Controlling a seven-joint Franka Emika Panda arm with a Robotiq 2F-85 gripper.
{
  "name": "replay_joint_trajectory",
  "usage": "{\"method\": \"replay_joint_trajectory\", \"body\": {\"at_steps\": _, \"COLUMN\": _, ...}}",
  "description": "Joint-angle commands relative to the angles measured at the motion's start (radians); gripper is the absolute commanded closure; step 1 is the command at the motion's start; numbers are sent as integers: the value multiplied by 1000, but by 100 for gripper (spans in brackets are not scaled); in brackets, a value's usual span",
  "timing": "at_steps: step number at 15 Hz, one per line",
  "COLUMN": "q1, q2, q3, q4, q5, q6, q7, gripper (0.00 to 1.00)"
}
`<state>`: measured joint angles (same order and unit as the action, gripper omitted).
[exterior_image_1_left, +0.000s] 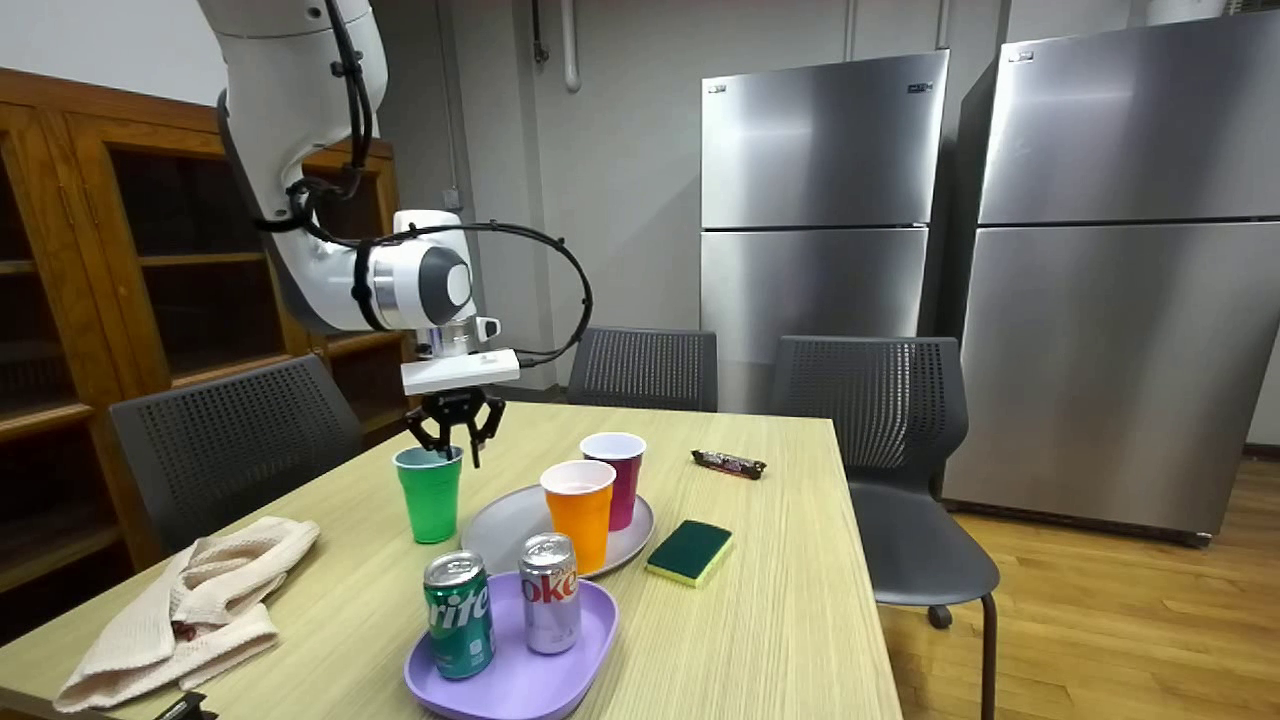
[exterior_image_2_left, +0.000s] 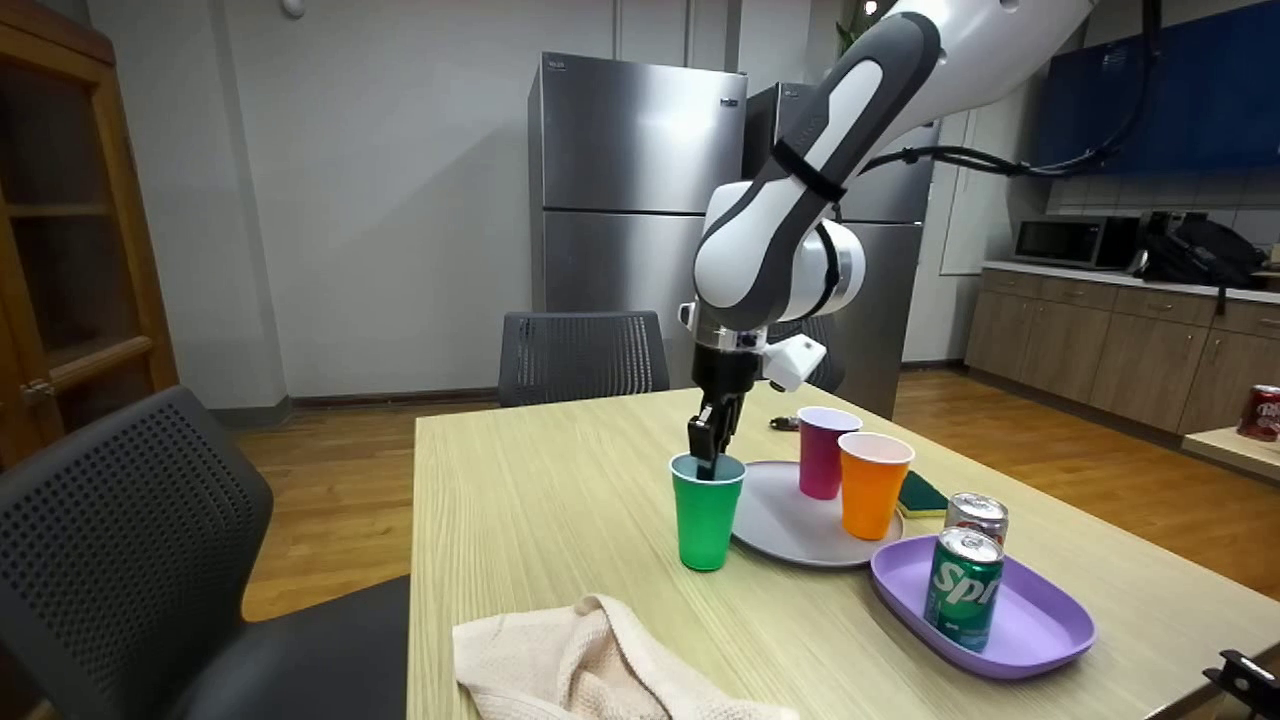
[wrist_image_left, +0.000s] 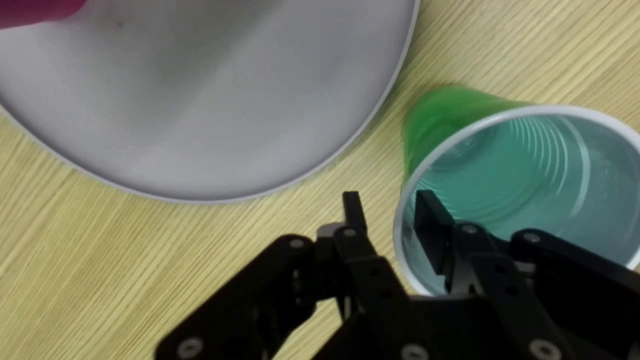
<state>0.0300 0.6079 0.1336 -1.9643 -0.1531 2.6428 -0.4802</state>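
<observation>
My gripper (exterior_image_1_left: 463, 460) is at the rim of an upright green cup (exterior_image_1_left: 432, 505) on the table. In the wrist view, the two black fingers (wrist_image_left: 387, 200) stand apart. One finger is inside the cup (wrist_image_left: 445, 112) and the other is outside, with the cup's white rim between them. Neither finger appears closed on the rim. The cup (exterior_image_2_left: 706, 520) stands just beside a grey plate (exterior_image_2_left: 785, 525). On the plate stand an orange cup (exterior_image_1_left: 580, 515) and a magenta cup (exterior_image_1_left: 624, 480). The cup's inside shows no contents.
A purple tray (exterior_image_1_left: 530, 695) holds a Sprite can (exterior_image_1_left: 459, 620) and a Diet Coke can (exterior_image_1_left: 550, 600). A sponge (exterior_image_1_left: 690, 550), a wrapped bar (exterior_image_1_left: 728, 464) and a cream cloth (exterior_image_1_left: 195, 605) lie on the table (exterior_image_2_left: 530, 480). Chairs (exterior_image_1_left: 870, 400) stand around it.
</observation>
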Motion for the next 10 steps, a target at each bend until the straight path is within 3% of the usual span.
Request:
{"method": "replay_joint_trajectory", "body": {"at_steps": 1, "q1": 18, "q2": 2, "q3": -11, "q4": 9, "q5": -32, "q6": 13, "q7": 41, "gripper": 95}}
{"method": "replay_joint_trajectory", "body": {"at_steps": 2, "q1": 17, "q2": 1, "q3": -8, "q4": 8, "q5": -31, "q6": 13, "q7": 39, "gripper": 100}}
{"method": "replay_joint_trajectory", "body": {"at_steps": 10, "q1": -22, "q2": -27, "q3": 60, "q4": -1, "q5": 27, "q6": 1, "q7": -10, "gripper": 99}}
